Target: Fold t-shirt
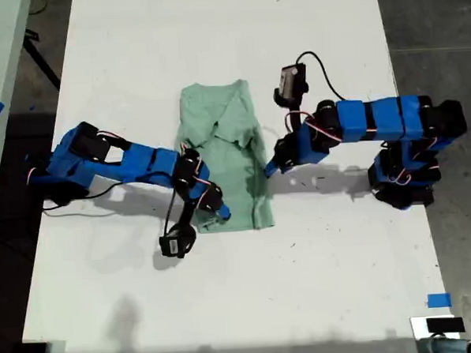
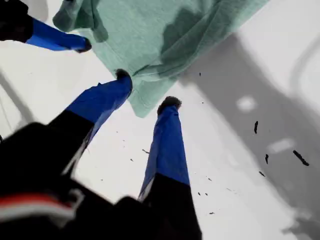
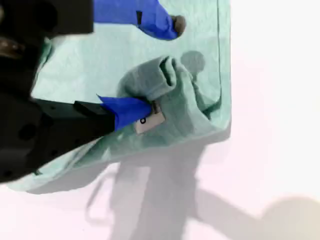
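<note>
Counter (image 1: 344, 297): white, flat, long. Broad bare margins lie around the t-shirt on every side, widest towards the exterior view's bottom. A dark grey floor (image 1: 441, 23) shows past both long edges.

T-shirt (image 1: 233, 137): pale mint-green soft cloth, plain. It lies at the counter's middle, folded into a narrow upright strip with its neckline towards the exterior view's top. Loose creased flaps cross its upper half.

My first gripper (image 2: 146, 89): blue fingers, black tips. It sits at the t-shirt's edge on the exterior view's right (image 1: 268, 171). The jaws stand apart astride a cloth corner, and both tips hover above the cloth.

My second gripper (image 3: 160, 65): blue, on the t-shirt's lower end near its corner (image 1: 219, 213). The jaws stand apart with a raised ridge of cloth bunched between them. Whether it pinches that cloth cannot be told.

Label (image 3: 150, 121): small, white, sewn-in, beside my second gripper's lower finger.

Tape square (image 1: 439, 300): blue, on the counter well apart from the t-shirt.
</note>
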Robot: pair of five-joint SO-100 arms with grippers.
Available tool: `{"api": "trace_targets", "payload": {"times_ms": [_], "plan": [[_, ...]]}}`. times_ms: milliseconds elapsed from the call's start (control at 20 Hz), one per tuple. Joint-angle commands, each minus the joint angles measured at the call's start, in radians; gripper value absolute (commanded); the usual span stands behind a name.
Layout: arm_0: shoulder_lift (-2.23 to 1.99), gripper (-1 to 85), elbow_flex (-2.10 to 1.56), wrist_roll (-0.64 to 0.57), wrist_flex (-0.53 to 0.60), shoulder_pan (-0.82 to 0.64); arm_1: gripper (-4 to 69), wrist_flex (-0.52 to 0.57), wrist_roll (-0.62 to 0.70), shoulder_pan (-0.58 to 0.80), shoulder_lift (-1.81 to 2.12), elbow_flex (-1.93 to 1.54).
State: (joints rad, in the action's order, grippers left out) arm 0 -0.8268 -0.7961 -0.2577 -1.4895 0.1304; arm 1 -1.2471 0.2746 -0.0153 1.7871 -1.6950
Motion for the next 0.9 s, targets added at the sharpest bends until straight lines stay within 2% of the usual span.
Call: {"api": "trace_targets", "payload": {"times_ms": [0,350,400,450,500,550,650,750,850], "plan": [[-0.181,30.1,0.035,-0.035,0.017,-0.021,16.1,0.025,-0.008,-0.012,0.072,0.000],[-0.512,29.0,-0.091,-0.026,-0.244,-0.028,16.0,-0.003,-0.028,-0.008,0.123,-0.054],[-0.566,25.8,-0.141,-0.017,-0.262,-0.015,15.9,-0.006,-0.032,-0.012,0.143,-0.071],[-0.614,12.4,-0.201,0.025,-0.285,-0.005,12.2,-0.008,-0.038,-0.026,0.163,-0.091],[-0.666,5.4,-0.291,0.106,-0.307,0.003,12.1,-0.020,-0.055,-0.043,0.172,-0.107],[-0.729,3.3,-0.411,0.146,-0.281,0.020,10.6,-0.028,-0.081,-0.063,0.179,-0.130],[-0.827,2.9,-0.612,0.239,-0.242,0.049,1.4,-0.032,-0.140,-0.110,0.190,-0.176],[-0.913,2.9,-0.756,0.318,-0.206,0.071,-1.0,-0.032,-0.189,-0.155,0.199,-0.198],[-0.974,4.2,-0.798,0.314,-0.137,0.077,-1.3,0.011,-0.190,-0.169,0.195,-0.178]]}}
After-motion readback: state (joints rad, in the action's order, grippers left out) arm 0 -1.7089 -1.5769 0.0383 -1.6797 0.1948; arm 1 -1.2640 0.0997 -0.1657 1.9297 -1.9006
